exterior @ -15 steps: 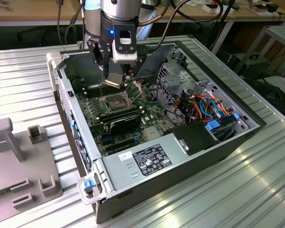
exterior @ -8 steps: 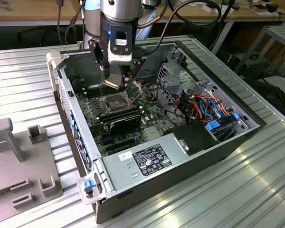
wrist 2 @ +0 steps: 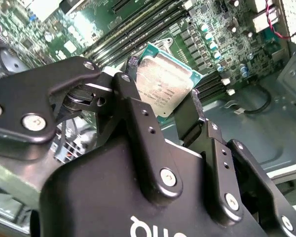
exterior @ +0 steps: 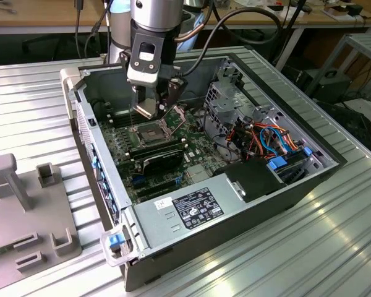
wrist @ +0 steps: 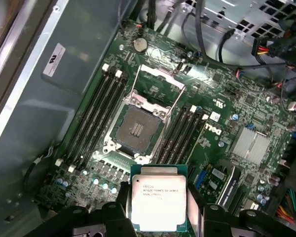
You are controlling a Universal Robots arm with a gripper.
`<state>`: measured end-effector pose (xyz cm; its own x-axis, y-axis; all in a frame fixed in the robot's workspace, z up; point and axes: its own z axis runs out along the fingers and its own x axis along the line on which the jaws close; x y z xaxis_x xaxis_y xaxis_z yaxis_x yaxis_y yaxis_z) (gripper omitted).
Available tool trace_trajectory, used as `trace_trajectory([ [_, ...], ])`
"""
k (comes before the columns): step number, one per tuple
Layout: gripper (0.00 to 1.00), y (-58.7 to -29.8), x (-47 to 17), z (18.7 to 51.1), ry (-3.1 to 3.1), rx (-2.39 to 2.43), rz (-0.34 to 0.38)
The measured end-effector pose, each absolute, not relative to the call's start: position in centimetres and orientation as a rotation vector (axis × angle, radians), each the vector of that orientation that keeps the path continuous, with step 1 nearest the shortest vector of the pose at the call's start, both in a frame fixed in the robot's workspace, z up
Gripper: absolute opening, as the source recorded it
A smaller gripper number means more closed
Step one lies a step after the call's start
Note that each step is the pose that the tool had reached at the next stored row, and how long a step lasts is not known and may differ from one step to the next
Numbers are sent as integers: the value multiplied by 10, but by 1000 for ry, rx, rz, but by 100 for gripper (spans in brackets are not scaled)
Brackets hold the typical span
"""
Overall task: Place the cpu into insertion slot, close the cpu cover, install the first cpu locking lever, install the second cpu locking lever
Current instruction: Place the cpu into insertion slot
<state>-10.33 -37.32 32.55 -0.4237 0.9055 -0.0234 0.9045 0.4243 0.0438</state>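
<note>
Around the insertion slot (exterior: 151, 132), the open computer case (exterior: 266, 216) takes up most of the exterior view, lying on its side on a ribbed metal table (exterior: 43, 105). The green motherboard (exterior: 198, 145) carries the slot, and the arm (exterior: 157, 18) comes down from above it, its wrist hiding the board beyond the slot.

Above the slot hangs the gripper (wrist 2: 160, 94), its two black fingers (wrist: 122, 200) closed on opposite edges of the cpu (wrist: 159, 197). The chip is held clear of the slot and not seated. In the first wrist view the gripper's body cuts off the cpu's near edge; in the second wrist view the same body hides one corner of the cpu (wrist 2: 163, 86), which shows a smeared silver top and a green rim.

Long black memory slots (wrist: 96, 113) flank the insertion slot (wrist: 137, 129) on both sides. The slot's brownish pin field lies bare. The cpu cover (wrist: 163, 76) stands swung open at the slot's far edge, its square cut-out showing board behind it.

Thin wire rods run along two sides of the slot, probably the locking levers, though they are hard to make out. A coin battery (wrist: 139, 44) sits beyond the cover.
</note>
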Motion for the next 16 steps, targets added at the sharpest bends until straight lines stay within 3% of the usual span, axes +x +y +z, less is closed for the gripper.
trace_trajectory([
  [16, 55, -357, -102, 323, 2548, 1760, 35],
])
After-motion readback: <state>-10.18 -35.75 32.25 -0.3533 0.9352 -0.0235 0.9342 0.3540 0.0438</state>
